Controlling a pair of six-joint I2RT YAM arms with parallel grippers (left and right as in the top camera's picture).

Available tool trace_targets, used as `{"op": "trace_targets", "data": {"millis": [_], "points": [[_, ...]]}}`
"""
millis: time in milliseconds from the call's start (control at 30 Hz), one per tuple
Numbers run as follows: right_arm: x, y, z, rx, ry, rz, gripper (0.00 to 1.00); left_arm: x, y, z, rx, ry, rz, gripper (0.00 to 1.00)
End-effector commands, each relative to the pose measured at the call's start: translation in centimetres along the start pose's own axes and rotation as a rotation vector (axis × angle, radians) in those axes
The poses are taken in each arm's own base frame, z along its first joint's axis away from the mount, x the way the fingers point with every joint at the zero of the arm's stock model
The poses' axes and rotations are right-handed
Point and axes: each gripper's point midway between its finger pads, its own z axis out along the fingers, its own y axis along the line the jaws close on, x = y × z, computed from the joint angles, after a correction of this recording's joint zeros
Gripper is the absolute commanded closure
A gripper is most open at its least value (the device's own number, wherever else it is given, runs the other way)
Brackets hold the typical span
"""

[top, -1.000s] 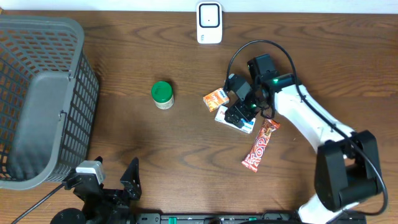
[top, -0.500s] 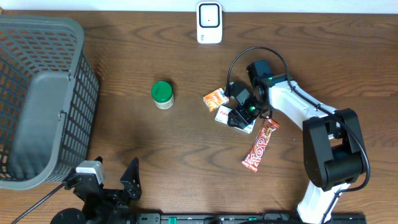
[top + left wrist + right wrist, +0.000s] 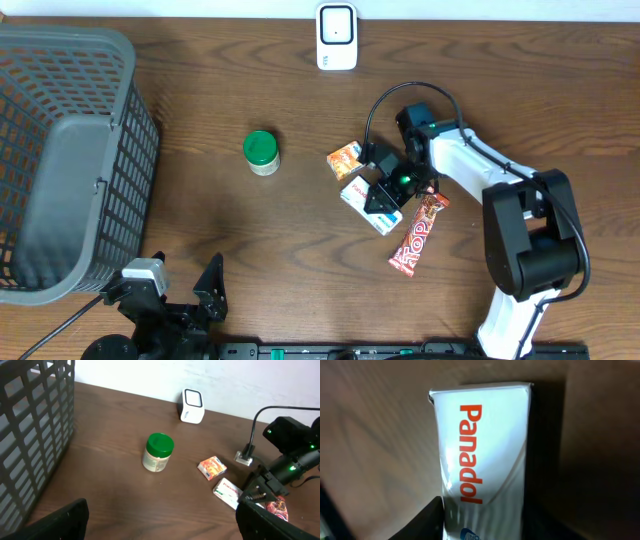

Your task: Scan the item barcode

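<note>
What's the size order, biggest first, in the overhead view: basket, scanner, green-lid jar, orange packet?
1. Basket, by far.
2. Scanner.
3. Jar.
4. Orange packet, only slightly smaller than the jar.

I counted from console: one basket [image 3: 138, 135], one scanner [image 3: 336, 36], one green-lidded jar [image 3: 261, 152], one orange packet [image 3: 346, 159], one Panadol box [image 3: 370, 215] (white), one candy bar [image 3: 418, 235]. Six things total, each kind single.
</note>
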Motion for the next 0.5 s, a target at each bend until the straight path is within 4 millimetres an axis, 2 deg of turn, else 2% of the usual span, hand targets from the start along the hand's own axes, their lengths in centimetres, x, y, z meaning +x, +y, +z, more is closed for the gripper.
{"op": "trace_targets", "data": {"millis": [0, 167, 467], "points": [[-1.7, 1.4, -0.7, -0.081, -0.054, -0.01, 0.59, 0.1, -0.3, 0.0, 0.016, 0.005, 0.003, 0.06], [-1.7, 2.0, -0.9, -0.113, -0.056, 0.001, 0.67, 0.1, -0.3, 0.0, 0.016, 0.005, 0.003, 0.06], [-3.0, 4.4, -2.3, -0.235, -0.097, 0.014, 0.64, 0.1, -0.3, 0.0, 0.016, 0.005, 0.003, 0.06]]}}
